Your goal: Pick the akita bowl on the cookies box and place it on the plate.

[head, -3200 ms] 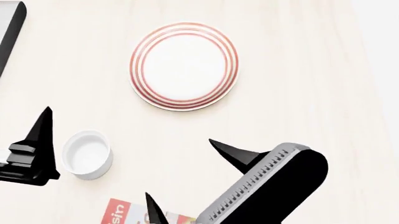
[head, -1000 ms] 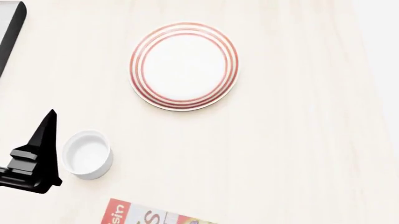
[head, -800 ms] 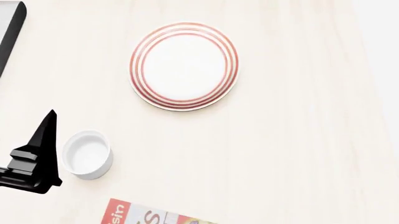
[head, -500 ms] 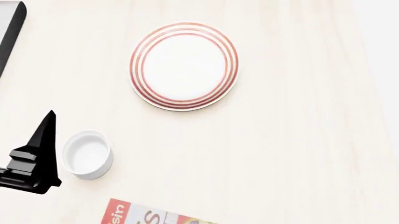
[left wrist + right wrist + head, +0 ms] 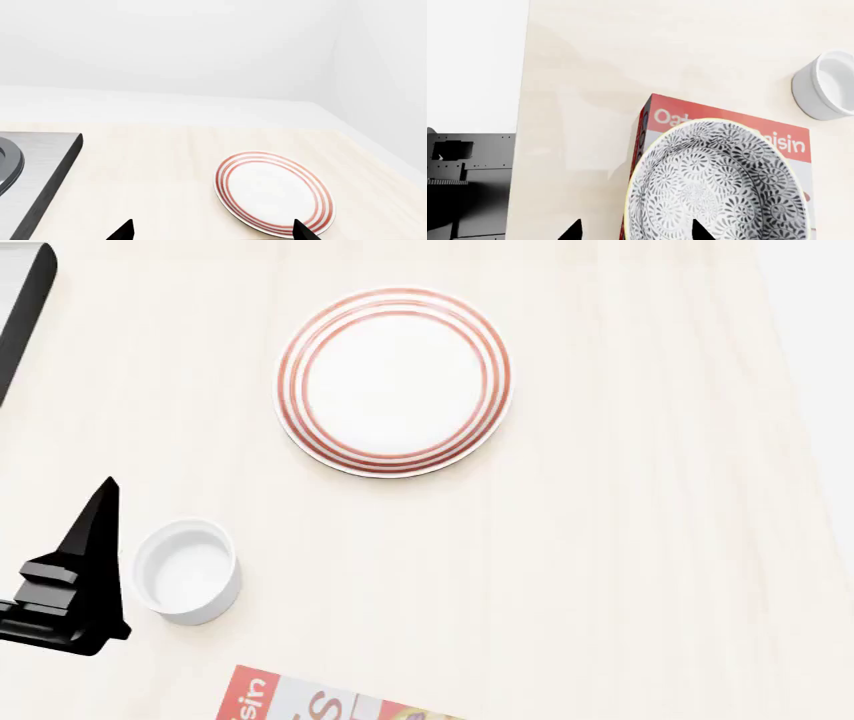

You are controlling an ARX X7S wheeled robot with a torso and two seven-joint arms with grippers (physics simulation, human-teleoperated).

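The akita bowl (image 5: 720, 185), speckled grey-black on white, sits on the red-and-white cookies box (image 5: 727, 131) in the right wrist view. My right gripper (image 5: 635, 231) is open and straddles the bowl's near rim: one fingertip is over the bowl's inside, the other over the table beside the box. It is out of the head view. There, only a corner of the cookies box (image 5: 314, 702) shows and the bowl is hidden. The red-ringed plate (image 5: 392, 383) lies bare at the middle back. My left gripper (image 5: 213, 234) is open and empty, short of the plate (image 5: 273, 192).
A plain white cup (image 5: 187, 572) stands beside my left gripper's finger (image 5: 94, 540); it also shows as the white cup (image 5: 827, 85) beyond the box. A dark hob (image 5: 33, 170) lies at the far left. The robot's dark base (image 5: 467, 185) is off the table edge.
The right arm, in the head view 3.2 s ago, has left that view. Over the last second the left gripper, cup and plate have hardly moved.
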